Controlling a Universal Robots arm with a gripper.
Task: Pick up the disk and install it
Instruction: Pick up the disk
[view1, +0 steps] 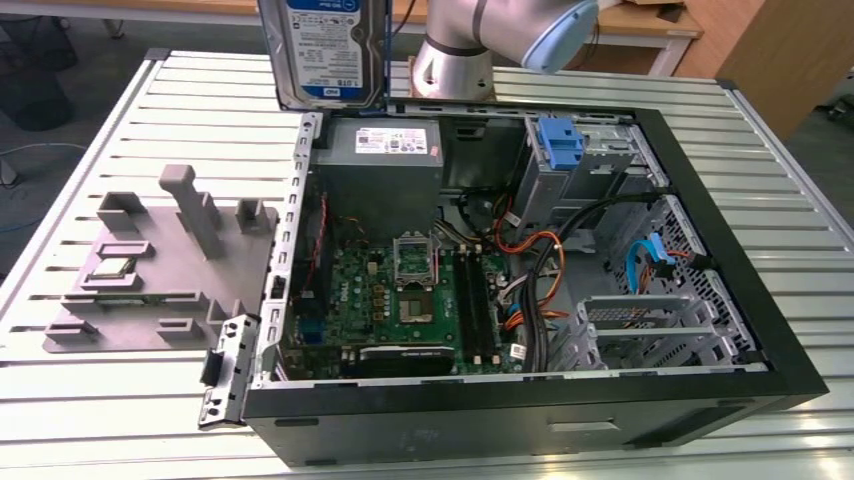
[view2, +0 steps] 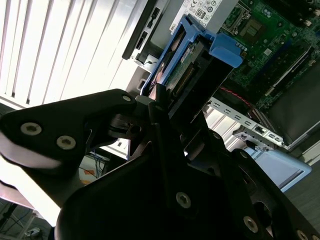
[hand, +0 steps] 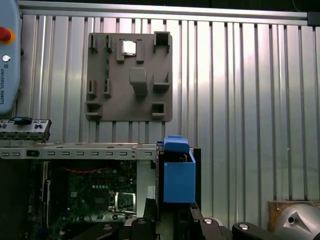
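Observation:
The disk (view1: 327, 50), silver with a blue-and-white label, hangs upright above the table by the far corner of the open computer case (view1: 747, 330), at the exterior view's left. In the second wrist view my gripper (view2: 156, 100) is shut on the disk (view2: 182, 67), whose blue side rails and connector edge stick out beyond the black fingers. In the first wrist view the disk's blue rail (hand: 179, 175) sits over the case's edge, just past the gripper (hand: 170, 220).
Inside the case lie the grey power-supply box (view1: 380, 150), the motherboard (view1: 400, 300), loose cables and a drive bay with a blue latch (view1: 561, 140). A grey fixture plate (view1: 147, 270) lies on the slatted metal table. The arm's base (view1: 461, 50) stands behind the case.

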